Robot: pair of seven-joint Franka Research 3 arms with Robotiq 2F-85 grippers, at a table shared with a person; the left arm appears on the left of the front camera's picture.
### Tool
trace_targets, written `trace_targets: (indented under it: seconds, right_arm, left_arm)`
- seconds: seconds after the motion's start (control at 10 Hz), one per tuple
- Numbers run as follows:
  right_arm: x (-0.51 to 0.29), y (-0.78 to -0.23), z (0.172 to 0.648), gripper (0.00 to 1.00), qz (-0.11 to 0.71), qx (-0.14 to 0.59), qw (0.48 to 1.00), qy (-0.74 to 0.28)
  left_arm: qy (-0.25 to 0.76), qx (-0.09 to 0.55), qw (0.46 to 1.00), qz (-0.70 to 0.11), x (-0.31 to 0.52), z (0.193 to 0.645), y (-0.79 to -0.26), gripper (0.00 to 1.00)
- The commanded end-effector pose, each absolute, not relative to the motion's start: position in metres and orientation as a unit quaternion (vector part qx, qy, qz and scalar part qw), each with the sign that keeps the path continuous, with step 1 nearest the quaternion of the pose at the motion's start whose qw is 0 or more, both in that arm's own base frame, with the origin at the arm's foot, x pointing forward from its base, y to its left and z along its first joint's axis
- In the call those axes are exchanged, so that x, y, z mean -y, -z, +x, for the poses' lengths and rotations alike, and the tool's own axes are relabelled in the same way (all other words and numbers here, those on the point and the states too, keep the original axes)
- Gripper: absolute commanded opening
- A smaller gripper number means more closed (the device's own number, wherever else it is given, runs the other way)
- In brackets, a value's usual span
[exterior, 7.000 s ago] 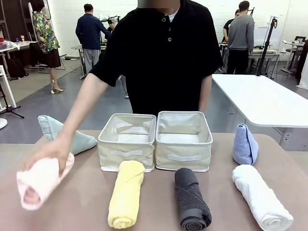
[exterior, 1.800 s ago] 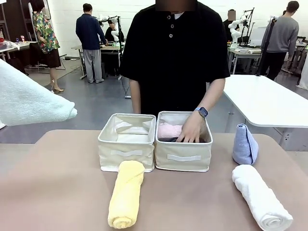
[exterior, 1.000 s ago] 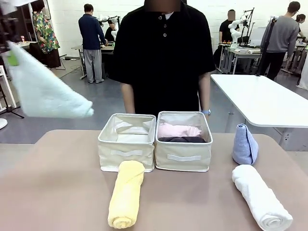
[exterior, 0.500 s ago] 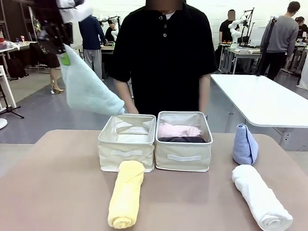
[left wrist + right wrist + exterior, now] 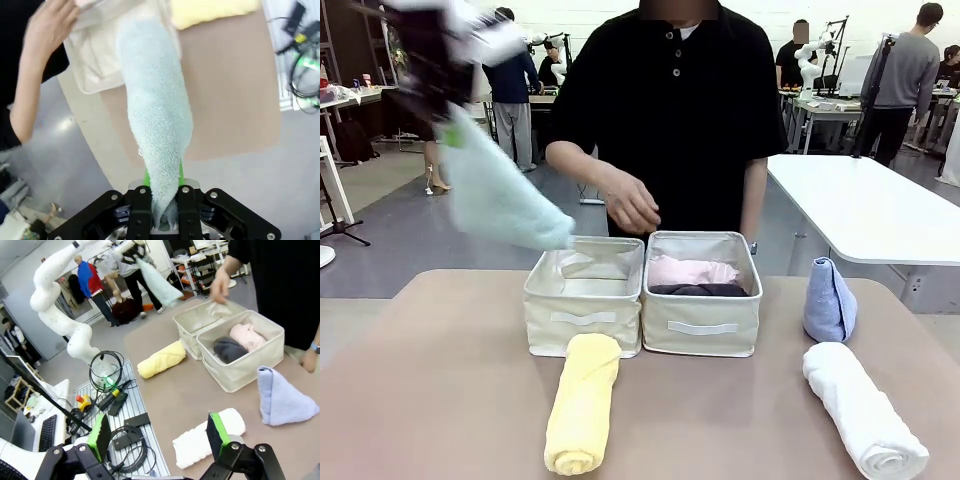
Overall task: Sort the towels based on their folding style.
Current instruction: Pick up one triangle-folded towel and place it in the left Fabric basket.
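Note:
My left gripper (image 5: 453, 124) hangs high at the left, shut on the narrow end of the pale green towel (image 5: 502, 202), whose wide end reaches the left bin's (image 5: 582, 318) far left corner. In the left wrist view the gripper (image 5: 162, 181) pinches that green towel (image 5: 156, 110) beside the bin (image 5: 95, 65). Pink (image 5: 690, 270) and dark grey (image 5: 700, 290) rolls lie in the right bin (image 5: 702, 325). On the table lie a yellow roll (image 5: 582, 400), a white roll (image 5: 863, 410) and a light blue cone (image 5: 828, 300). My right gripper (image 5: 159, 436) stands open above the white roll (image 5: 210, 437).
The person stands behind the bins with one hand (image 5: 631, 204) raised over the left bin's far edge. The brown table (image 5: 440, 380) is bare at its left front. A white table (image 5: 870, 205) stands at the back right, and cables (image 5: 112, 390) lie beside my table.
My left gripper has carried the green towel rightward and lower, toward the left bin. The person's hand has come up over that bin. The right arm has not moved.

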State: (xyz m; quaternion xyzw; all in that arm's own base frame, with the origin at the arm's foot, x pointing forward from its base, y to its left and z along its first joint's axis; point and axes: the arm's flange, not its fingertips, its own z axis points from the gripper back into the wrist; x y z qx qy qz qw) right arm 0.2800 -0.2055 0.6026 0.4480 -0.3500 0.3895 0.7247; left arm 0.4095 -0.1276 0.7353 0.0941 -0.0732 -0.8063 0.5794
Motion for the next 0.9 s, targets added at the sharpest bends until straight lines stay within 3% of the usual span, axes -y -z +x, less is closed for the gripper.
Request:
trace_targets:
  seconds: [0.0,0.2,0.8]
  right_arm:
    - [0.206,-0.605,0.281,1.0,0.453,0.361,0.715,-0.393]
    - [0.206,-0.605,0.281,1.0,0.453,0.361,0.715,-0.393]
    - [0.206,-0.605,0.281,1.0,0.453,0.361,0.715,-0.393]
  left_arm:
    - [0.805,0.159,0.566,0.08,-0.034,0.263,-0.79,0.15]
    - [0.768,0.141,0.621,0.07,-0.076,0.233,-0.772,0.15]
    - [0.758,0.124,0.638,0.061,-0.081,0.25,-0.755,0.15]
